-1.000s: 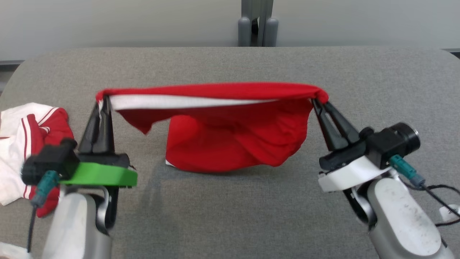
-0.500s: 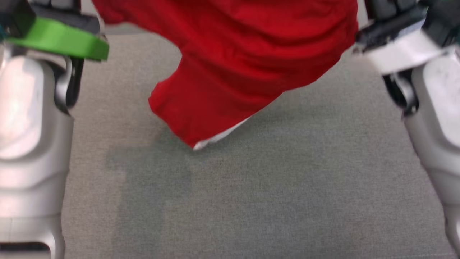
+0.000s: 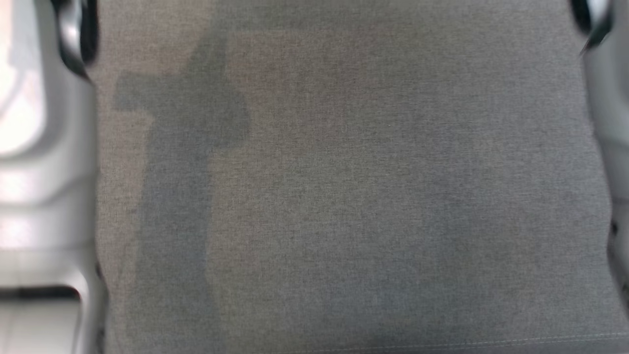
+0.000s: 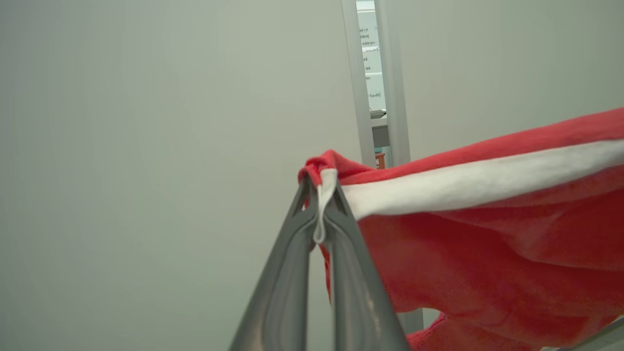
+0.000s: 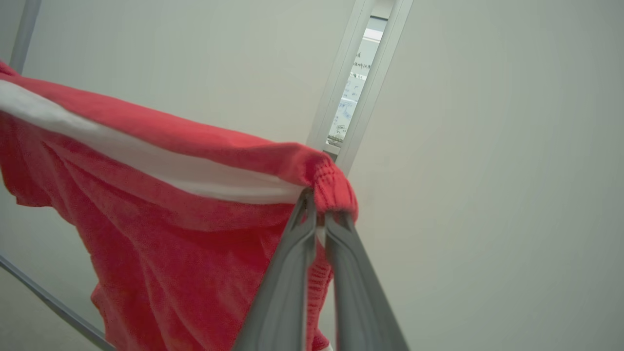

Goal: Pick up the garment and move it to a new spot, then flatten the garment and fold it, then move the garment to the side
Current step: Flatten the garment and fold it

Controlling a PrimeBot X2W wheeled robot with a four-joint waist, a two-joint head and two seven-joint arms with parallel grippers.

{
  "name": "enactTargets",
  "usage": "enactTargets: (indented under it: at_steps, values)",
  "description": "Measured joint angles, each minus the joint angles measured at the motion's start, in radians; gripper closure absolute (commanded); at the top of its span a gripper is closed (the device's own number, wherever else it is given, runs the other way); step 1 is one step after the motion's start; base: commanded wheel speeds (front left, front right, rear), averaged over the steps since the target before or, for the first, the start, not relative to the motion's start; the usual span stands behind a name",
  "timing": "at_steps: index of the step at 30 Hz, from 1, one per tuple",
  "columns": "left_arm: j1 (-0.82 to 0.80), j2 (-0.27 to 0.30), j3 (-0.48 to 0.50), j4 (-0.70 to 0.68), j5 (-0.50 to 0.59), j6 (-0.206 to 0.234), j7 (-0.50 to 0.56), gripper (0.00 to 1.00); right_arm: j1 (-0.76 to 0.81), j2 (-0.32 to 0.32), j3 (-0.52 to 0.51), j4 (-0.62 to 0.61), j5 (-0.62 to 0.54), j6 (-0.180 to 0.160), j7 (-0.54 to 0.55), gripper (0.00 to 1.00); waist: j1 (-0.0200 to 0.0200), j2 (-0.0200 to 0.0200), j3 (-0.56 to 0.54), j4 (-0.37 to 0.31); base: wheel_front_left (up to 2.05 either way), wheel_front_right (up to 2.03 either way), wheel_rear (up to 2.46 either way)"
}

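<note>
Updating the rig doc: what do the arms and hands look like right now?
The left hand and right hand each have two long, smooth dark-grey fingers, wide at the base and tapering to thin tips. The left forearm and right forearm are pale grey glossy shells, each with a dark part near the top. They are too blurred to read any markings.

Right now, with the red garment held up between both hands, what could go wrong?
The left hand and right hand pinch only small corners of the red garment; a pull could slip one free. The head view shows the grey table but not the garment, so laying it down may go crooked.
</note>
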Motion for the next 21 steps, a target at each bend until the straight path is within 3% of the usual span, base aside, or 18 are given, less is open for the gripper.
enactTargets:
  at_steps: [10,21]
  values:
    - [0.639,-0.089,0.099,0.084,-0.022,-0.020,0.000,1.00,0.507,0.033,0.190,0.124,0.130,0.000,0.000,1.00,0.0001,0.0000,-0.046,0.017,0.00,0.00,0.00]
    - [1.067,-0.114,0.163,0.002,-0.088,-0.035,0.000,1.00,0.927,0.035,0.239,-0.006,0.272,0.000,0.000,1.00,-0.0001,0.0000,-0.187,0.008,0.00,0.00,0.00]
